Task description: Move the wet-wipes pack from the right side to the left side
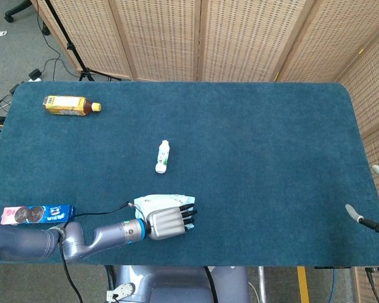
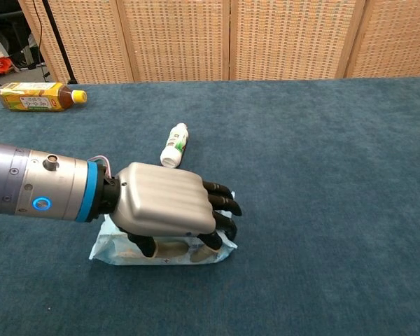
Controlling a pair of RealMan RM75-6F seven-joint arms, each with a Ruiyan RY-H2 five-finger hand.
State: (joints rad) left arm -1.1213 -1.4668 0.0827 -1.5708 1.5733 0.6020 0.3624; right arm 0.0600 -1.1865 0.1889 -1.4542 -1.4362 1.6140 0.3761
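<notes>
Left hand (image 2: pixel 169 204) grips the wipes pack (image 2: pixel 119 248) from above. It looks soft and light; hold across its middle.

Blue table (image 1: pixel 271 158): wipes pack (image 1: pixel 158 203), two bottles, cookie pack.

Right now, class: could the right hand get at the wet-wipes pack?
Probably not: the right hand sits at the table's far right edge, while the left hand already covers the wet-wipes pack.

Tea bottle (image 1: pixel 71 105), small white bottle (image 1: pixel 162 156), biscuit pack (image 1: pixel 38 214) on blue table (image 1: pixel 271 158).
</notes>
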